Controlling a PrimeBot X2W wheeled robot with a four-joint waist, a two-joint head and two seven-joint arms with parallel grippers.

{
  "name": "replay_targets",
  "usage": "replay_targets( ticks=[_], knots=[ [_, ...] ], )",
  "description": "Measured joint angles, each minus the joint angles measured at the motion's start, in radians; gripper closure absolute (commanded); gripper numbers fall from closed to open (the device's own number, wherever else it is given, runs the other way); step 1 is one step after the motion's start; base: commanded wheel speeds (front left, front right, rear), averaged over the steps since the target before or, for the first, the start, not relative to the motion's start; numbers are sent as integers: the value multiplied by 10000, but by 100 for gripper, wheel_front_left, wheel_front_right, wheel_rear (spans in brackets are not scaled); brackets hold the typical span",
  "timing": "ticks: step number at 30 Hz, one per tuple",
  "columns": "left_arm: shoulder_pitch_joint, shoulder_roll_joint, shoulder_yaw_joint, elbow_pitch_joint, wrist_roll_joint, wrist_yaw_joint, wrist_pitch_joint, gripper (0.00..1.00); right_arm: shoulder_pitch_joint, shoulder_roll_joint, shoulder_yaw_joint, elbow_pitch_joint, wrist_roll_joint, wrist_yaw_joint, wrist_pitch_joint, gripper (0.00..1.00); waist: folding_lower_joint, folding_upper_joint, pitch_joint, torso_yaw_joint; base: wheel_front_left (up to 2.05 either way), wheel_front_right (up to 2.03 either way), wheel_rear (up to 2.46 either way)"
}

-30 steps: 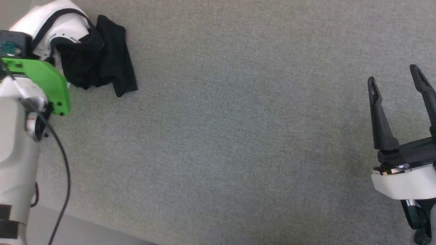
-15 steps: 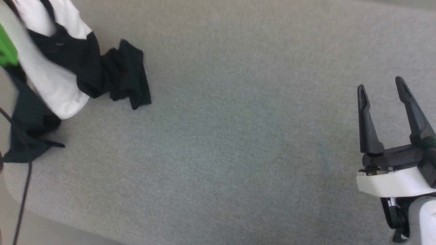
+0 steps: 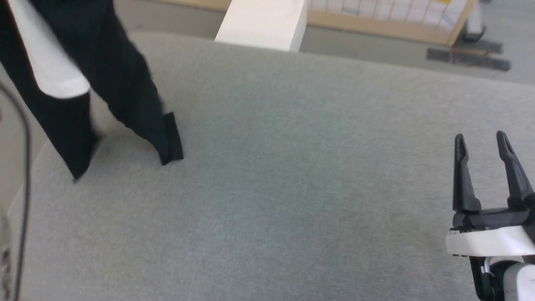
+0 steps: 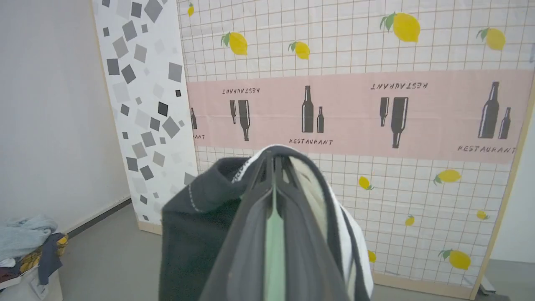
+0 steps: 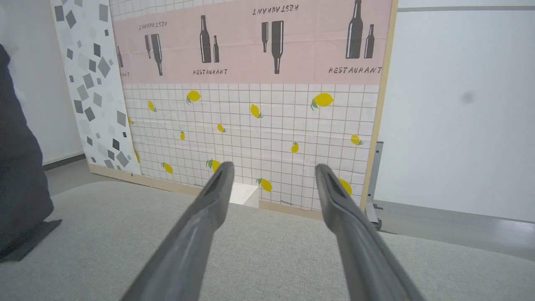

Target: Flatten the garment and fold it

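Grey fabric table point(image 3: 292, 188) before lemon-print screen point(image 5: 250, 117) lettered "RESTAURANT"; left gripper point(image 4: 273, 167) clamped on garment point(image 4: 188, 234), right gripper point(image 3: 480, 140) spread, empty.

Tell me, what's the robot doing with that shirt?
The robot is holding up a black-and-white shirt that it is meant to flatten and fold. Its left gripper is shut on the fabric, so the shirt hangs over the left side of the grey table, with one black sleeve end reaching down to the surface. The right gripper is open and empty above the table's right side. Nothing is spread out or folded yet.
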Motion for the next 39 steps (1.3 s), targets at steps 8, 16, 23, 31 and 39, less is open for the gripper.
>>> replay_targets(
  ticks=[8, 16, 23, 31, 39],
  knots=[
    [-1203, -1912, -408, -221, -851, 100, 73, 100, 228, 4, -328, 274, 330, 0, -173, 0, 0, 0, -831, -616, 0, 0, 0],
    [-1593, -3661, -702, -316, -1544, 489, 29, 100, 267, 4, -443, 345, 445, 0, -257, 0, 0, 0, -1226, -1435, 0, 0, 0],
    [-1424, -4209, -1540, -255, -1854, 598, -286, 100, 302, 4, -784, 309, 493, 0, -290, 0, 0, 1, -1373, -2103, 0, 0, 0],
    [1174, -4280, -3218, -476, -2884, 1198, -951, 100, 339, 4, -1045, 173, 493, 0, -291, 0, 0, 0, -1300, -2604, 0, 0, 0],
    [4719, -4017, -5273, 221, -2161, 1672, -1632, 100, 348, 4, -957, 109, 535, 0, -284, 0, 0, 0, -1055, -2919, 0, 0, 0]
  ],
)
